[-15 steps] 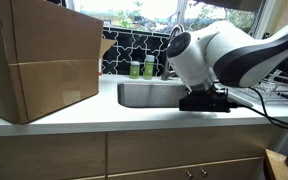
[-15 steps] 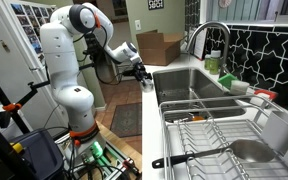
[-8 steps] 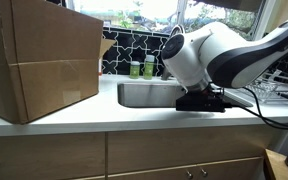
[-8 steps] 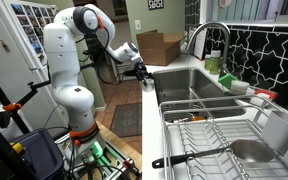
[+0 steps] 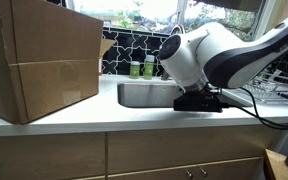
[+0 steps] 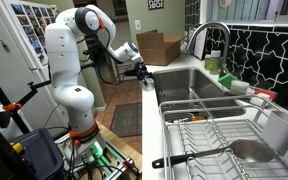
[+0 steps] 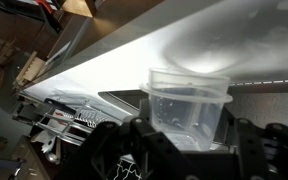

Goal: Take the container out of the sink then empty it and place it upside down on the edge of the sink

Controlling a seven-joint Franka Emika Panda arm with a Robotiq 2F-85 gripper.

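Gripper (image 7: 189,140) is holding the clear container (image 7: 187,100), with one finger pressing each side wall in the wrist view. The jaws are standing about as far apart as the container is wide. The container is looking empty; no water or other contents are showing through its walls. Its wider rim is pointing away from the camera towards the pale counter (image 7: 184,40), and whether it is touching that surface cannot be told. In one exterior view the container is hidden behind the gripper (image 5: 199,100) (image 6: 142,72).

Judgement on the step: the container is out of the sink (image 5: 144,95), and the emptying is looking complete or nearly so. The work in hand is the placing at the sink's front edge. The next move is calling for a check that the rim is facing down and sitting level. The container then needs lowering onto the narrow counter strip beside the basin (image 6: 189,80) and releasing without being tipped back in.

Pose: the arm (image 6: 69,50) is reaching from its stand across to the counter. Its wrist (image 5: 219,50) is bending down over the front rim of the sink, so the gripper is hanging low at the edge. A cardboard box (image 5: 34,60) is standing well apart on the counter.
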